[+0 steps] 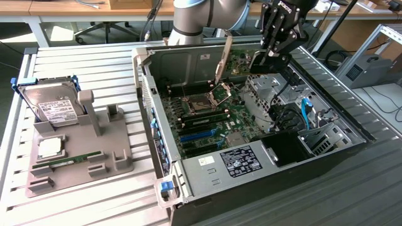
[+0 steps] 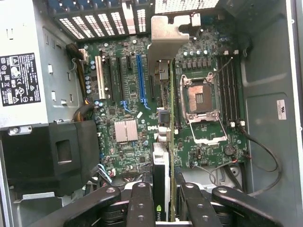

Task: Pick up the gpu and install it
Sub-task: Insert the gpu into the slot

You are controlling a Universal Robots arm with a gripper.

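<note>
My gripper [image 1: 269, 55] hangs over the far side of the open computer case [image 1: 160, 117], shut on the gpu [image 1: 262, 65], a thin dark card held on edge above the motherboard [image 1: 236, 110]. In the wrist view the gpu [image 2: 160, 182] runs edge-on between my two black fingers [image 2: 142, 201], and its silver bracket [image 2: 170, 35] points toward the case's rear slot openings. The card floats above the board between the blue expansion slot [image 2: 141, 80] and the open CPU socket [image 2: 201, 97], touching neither.
A grey fixture [image 1: 116, 157] on the exterior view's left holds a hard drive [image 1: 53, 110], a CPU [image 1: 50, 147] and a green RAM stick [image 1: 66, 161]. Inside the case sit the power supply [image 1: 236, 162], a black shroud [image 2: 52, 151] and loose cables [image 1: 285, 117].
</note>
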